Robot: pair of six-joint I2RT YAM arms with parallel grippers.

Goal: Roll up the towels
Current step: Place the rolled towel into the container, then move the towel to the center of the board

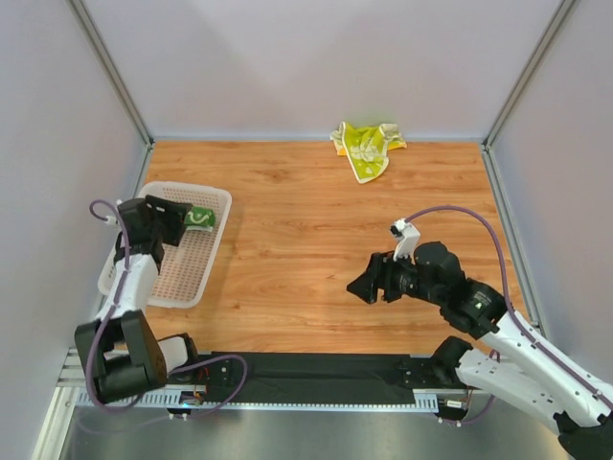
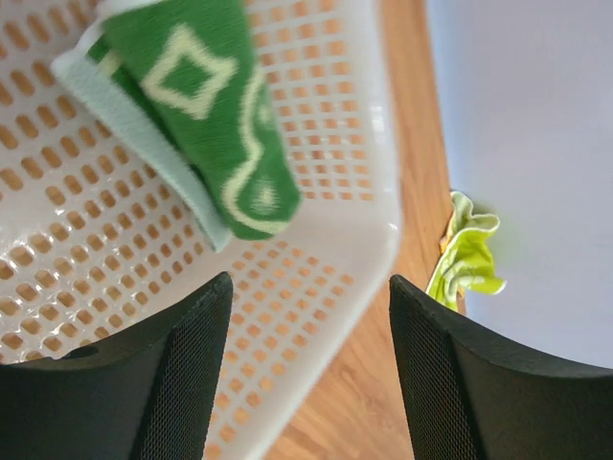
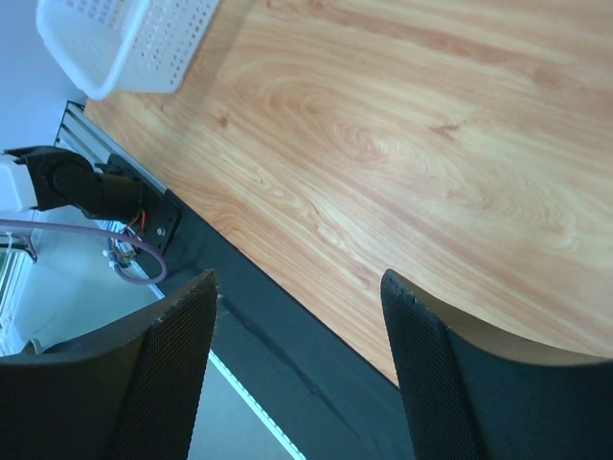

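A rolled dark green towel (image 1: 199, 218) (image 2: 211, 115) with a white pattern lies inside the white basket (image 1: 209, 251) (image 2: 354, 230), near its far right corner. My left gripper (image 1: 182, 222) (image 2: 310, 287) hangs open just above the basket, close to the roll, with nothing between its fingers. The yellow and lime-green towel (image 1: 364, 146) (image 2: 466, 254) lies crumpled at the table's far edge by the back wall. Over the table's middle right, my right gripper (image 1: 362, 286) (image 3: 299, 287) stands open and empty, far from both towels.
The white perforated basket sits at the left side of the wooden table (image 1: 316, 220). A black strip (image 1: 316, 369) (image 3: 287, 335) runs along the near edge between the arm bases. Grey walls close the table in on three sides.
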